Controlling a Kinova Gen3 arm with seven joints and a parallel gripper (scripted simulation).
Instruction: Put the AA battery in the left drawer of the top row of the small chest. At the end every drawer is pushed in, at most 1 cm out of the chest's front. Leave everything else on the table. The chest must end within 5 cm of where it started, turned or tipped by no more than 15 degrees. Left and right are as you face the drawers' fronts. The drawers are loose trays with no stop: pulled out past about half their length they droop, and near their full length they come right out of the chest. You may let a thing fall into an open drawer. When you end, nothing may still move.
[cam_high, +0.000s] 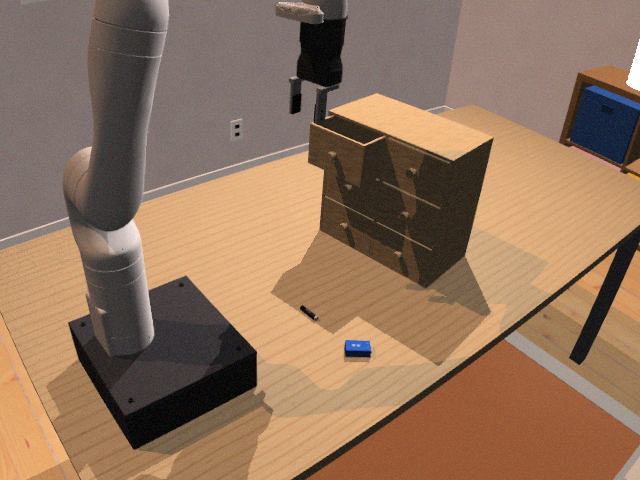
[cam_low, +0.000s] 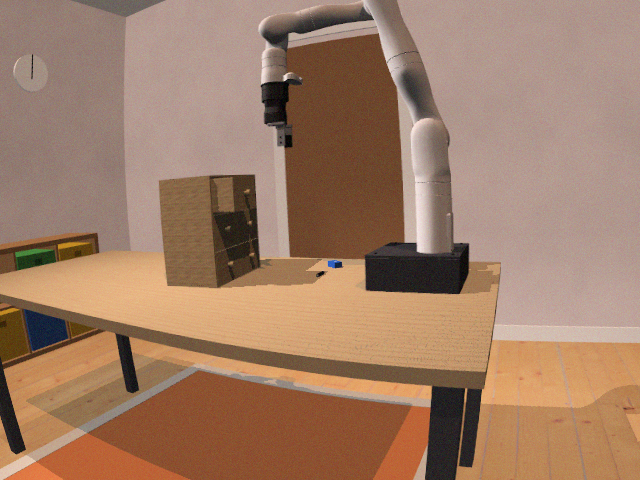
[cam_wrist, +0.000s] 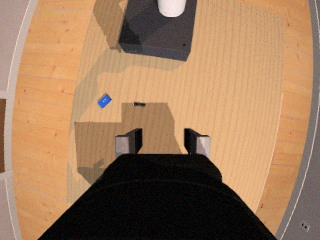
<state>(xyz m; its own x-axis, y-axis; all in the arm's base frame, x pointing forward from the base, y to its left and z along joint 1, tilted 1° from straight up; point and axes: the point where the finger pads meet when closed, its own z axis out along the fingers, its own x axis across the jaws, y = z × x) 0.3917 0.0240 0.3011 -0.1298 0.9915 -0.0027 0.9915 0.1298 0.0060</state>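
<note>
The small wooden chest (cam_high: 439, 206) (cam_low: 188, 232) stands on the table, upright. Its top-left drawer (cam_high: 338, 147) is pulled partway out and looks empty; the other drawers look pushed in. The AA battery (cam_high: 309, 312) (cam_low: 321, 273) (cam_wrist: 139, 103), small and black, lies flat on the table in front of the chest, apart from it. My gripper (cam_high: 308, 109) (cam_low: 284, 138) (cam_wrist: 163, 137) is open and empty. It hangs fingers down, high above the table, out in front of the open drawer and clear above it.
A small blue block (cam_high: 357, 347) (cam_low: 334, 264) (cam_wrist: 104, 100) lies near the battery, toward the table's front edge. The arm's black base (cam_high: 170, 356) (cam_low: 416, 268) (cam_wrist: 160, 23) stands left of them. A shelf with coloured bins (cam_high: 602, 118) (cam_low: 46, 255) stands beyond the table.
</note>
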